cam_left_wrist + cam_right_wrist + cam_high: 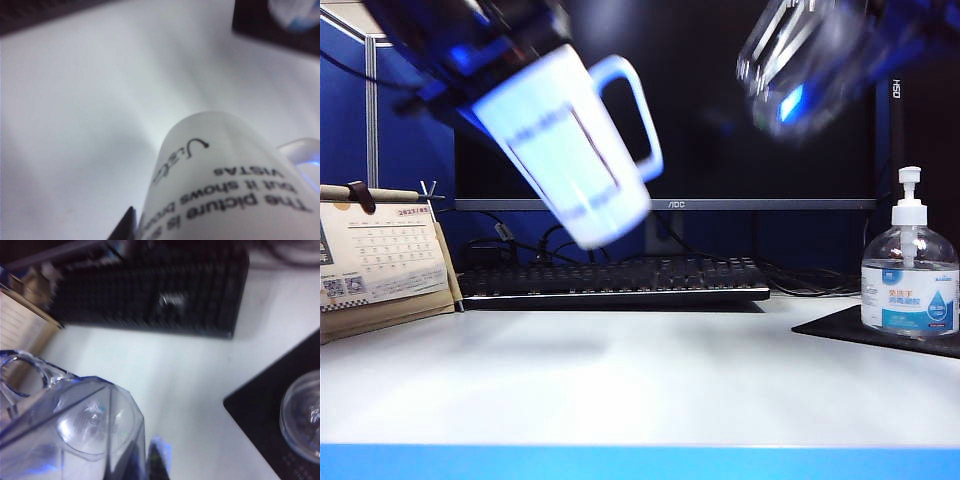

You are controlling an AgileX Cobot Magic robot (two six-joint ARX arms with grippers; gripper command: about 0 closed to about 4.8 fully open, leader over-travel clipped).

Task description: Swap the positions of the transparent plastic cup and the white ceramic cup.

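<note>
The white ceramic cup point(565, 150) hangs tilted in the air at the upper left, handle toward the middle, well above the table point(640, 390). My left gripper point(485, 80) is shut on its rim; in the left wrist view the cup point(230, 185) fills the near corner, with one dark finger point(127, 227) against its wall and my left gripper point(142, 232) clamped there. The transparent plastic cup point(800, 65) is blurred, high at the upper right. My right gripper point(885, 40) is shut on it. The right wrist view shows this cup point(75, 425) held at the rim by my right gripper point(147, 465).
A black keyboard point(610, 280) lies in front of a dark monitor point(720, 110) at the back. A desk calendar point(380, 260) stands at the left. A clear pump bottle point(910, 275) stands on a black mat point(840, 325) at the right.
</note>
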